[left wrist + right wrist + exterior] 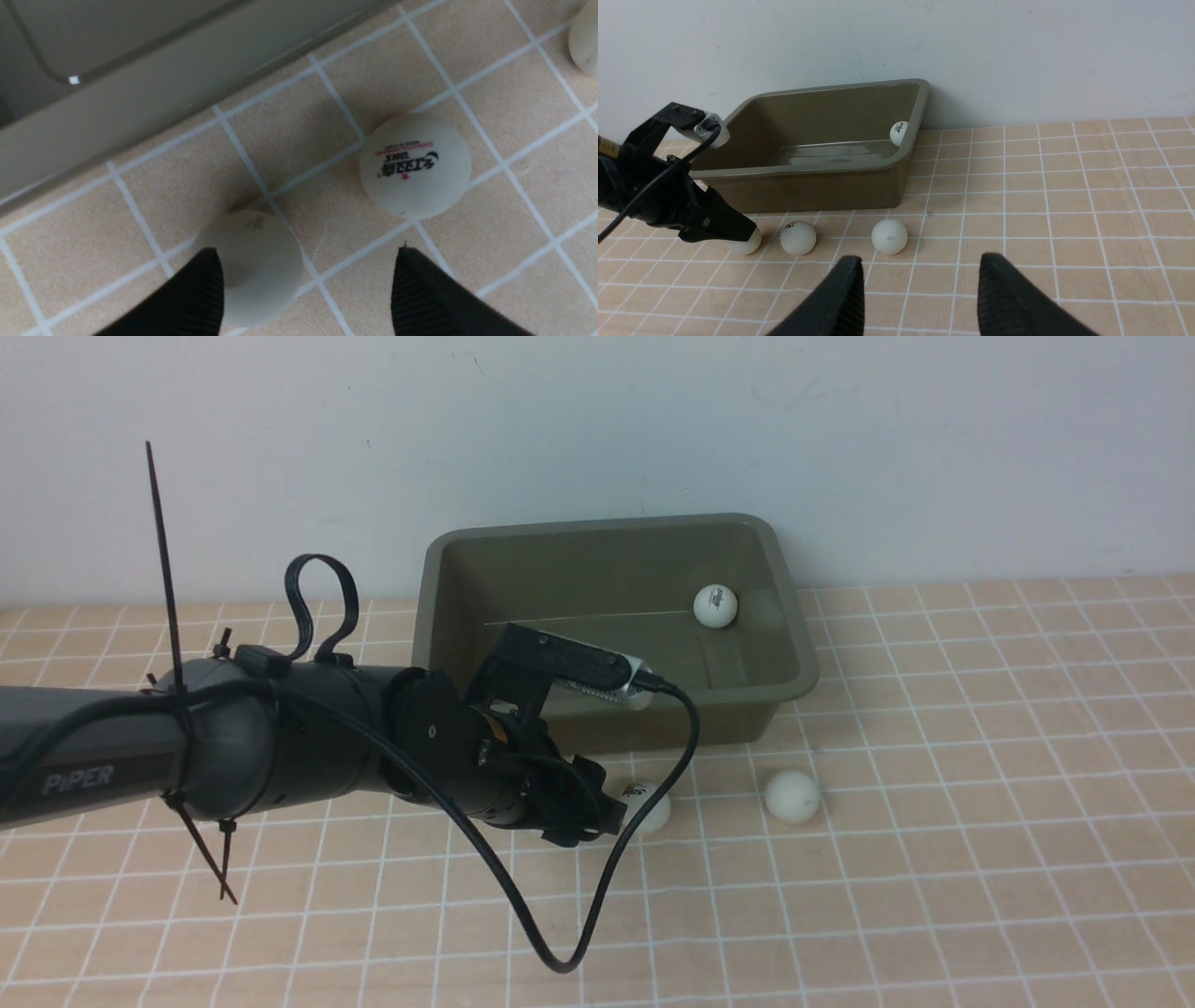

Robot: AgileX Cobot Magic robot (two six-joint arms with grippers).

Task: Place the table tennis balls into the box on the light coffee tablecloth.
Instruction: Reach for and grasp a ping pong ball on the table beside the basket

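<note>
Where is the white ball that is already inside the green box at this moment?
In the front view, the small white matte ball lies on the floor of the olive-green plastic tub, at its far right corner, near the right wall.

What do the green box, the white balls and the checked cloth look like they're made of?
Box: probably moulded plastic, olive, smooth; its floor shows a faint sheen. Balls: likely plastic, matte white, no shine, printed logo. Tablecloth: seemingly woven fabric, fine grainy texture close up.
</note>
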